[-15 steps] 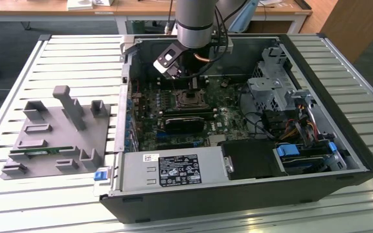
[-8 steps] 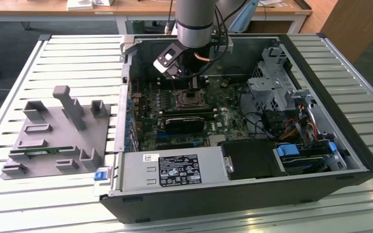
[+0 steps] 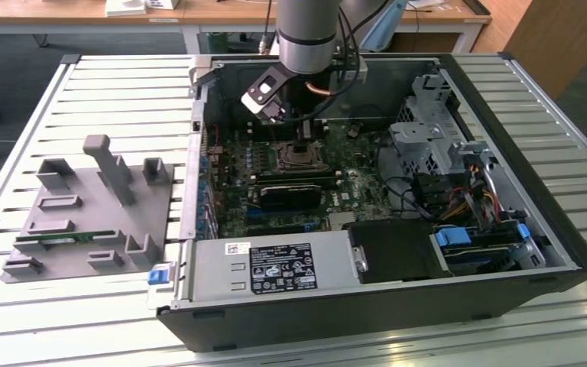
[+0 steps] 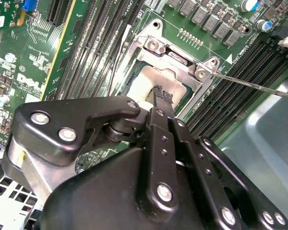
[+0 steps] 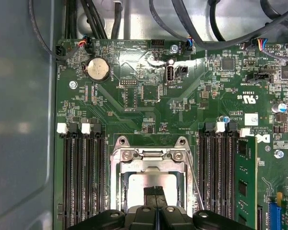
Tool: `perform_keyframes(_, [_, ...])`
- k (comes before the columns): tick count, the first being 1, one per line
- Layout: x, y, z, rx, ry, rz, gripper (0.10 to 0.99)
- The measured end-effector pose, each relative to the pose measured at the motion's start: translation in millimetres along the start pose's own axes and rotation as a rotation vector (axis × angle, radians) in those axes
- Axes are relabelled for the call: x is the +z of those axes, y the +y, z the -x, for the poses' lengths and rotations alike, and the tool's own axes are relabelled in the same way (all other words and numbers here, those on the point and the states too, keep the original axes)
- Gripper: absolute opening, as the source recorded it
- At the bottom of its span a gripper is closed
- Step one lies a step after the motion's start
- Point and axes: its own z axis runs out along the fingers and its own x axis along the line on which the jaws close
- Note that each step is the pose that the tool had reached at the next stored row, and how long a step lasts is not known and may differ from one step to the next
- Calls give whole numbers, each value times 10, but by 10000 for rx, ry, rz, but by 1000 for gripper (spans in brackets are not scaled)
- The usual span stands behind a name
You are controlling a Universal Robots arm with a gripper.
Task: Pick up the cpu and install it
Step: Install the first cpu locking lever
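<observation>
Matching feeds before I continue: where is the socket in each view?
Exterior view: socket on the motherboard, under the gripper.
First wrist view: socket between the memory slots, beyond the gripper.
Second wrist view: socket just beyond the gripper.
Shared landmark: the gripper, over the socket.

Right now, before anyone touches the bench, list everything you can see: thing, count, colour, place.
table: 1, pale, slatted, under everything
case: 1, black, open, on the table
tray: 1, grey, on the table, to the exterior view's left of the case
board: 1, green, inside the case
socket: 1, silver frame, mid-board
cpu: 1, silver, in the socket
memory sticks: 2, green, one in a board slot, one on the tray
coin cell: 1, silver, on the board
power supply: 1, silver, at the case's near edge
arm: 1, grey, above the case
gripper: 1, black, jaws shut, over the cpu
</observation>
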Motion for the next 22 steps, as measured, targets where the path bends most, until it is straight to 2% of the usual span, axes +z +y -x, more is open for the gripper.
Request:
perform_keyframes(13, [-25, 0, 1, -1, -13, -2, 106])
perform_keyframes(22, [-109, 2, 2, -2, -54, -1, 106])
